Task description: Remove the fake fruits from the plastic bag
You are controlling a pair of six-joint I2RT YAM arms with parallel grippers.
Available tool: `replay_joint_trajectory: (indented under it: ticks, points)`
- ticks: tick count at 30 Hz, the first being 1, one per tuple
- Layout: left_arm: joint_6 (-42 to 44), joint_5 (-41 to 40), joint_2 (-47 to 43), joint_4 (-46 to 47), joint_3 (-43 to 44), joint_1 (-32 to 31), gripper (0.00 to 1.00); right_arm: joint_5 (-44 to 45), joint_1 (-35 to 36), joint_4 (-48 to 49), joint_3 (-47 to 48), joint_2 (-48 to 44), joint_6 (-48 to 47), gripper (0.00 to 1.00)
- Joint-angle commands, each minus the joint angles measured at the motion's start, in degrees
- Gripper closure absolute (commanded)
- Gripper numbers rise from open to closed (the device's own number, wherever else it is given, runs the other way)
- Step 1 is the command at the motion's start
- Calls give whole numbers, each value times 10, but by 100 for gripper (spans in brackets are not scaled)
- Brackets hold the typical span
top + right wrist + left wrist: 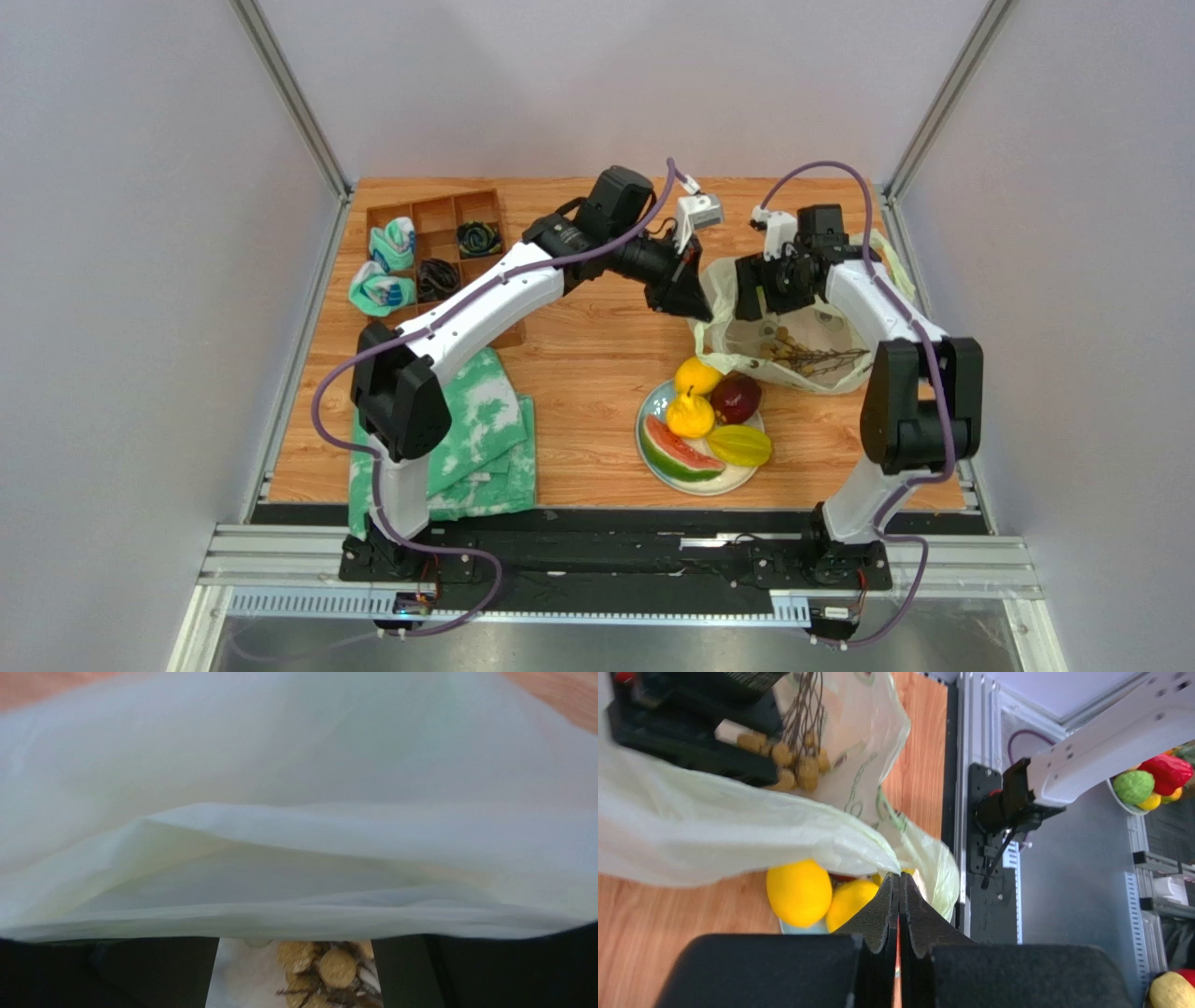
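Note:
The pale plastic bag lies at the right of the table, mouth facing up. The bunch of small brown balls is inside it, also seen in the left wrist view and the right wrist view. My left gripper is shut on the bag's left rim. My right gripper is inside the bag mouth, its fingers wide apart with the bunch below them and film over their tips. The lemon, pear, plum, watermelon slice and yellow-green fruit lie on the plate.
A wooden compartment box with small items stands at the back left. A green-and-white cloth lies at the front left beside the left arm. The plate touches the bag's front edge. The metal rail runs along the near edge.

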Motion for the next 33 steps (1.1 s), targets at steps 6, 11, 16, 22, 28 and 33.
replay_joint_trajectory:
  ticks: [6,11,16,22,28,33]
  points:
    - [-73,75,138,-1,331,5,100,82,-94,69,154,104,136,23]
    - [-80,58,140,74,397,5,100,116,-156,80,198,44,130,22]
    - [-65,105,90,45,339,-4,100,91,-224,81,71,-138,123,23]
    - [109,40,-35,-58,72,-54,100,40,-236,82,-226,-382,55,21]
    - [59,2,-25,-10,-1,-53,100,-75,-207,14,-212,-319,11,25]
    - [57,-4,-22,-3,-9,-53,100,-83,-196,20,-128,-265,2,28]
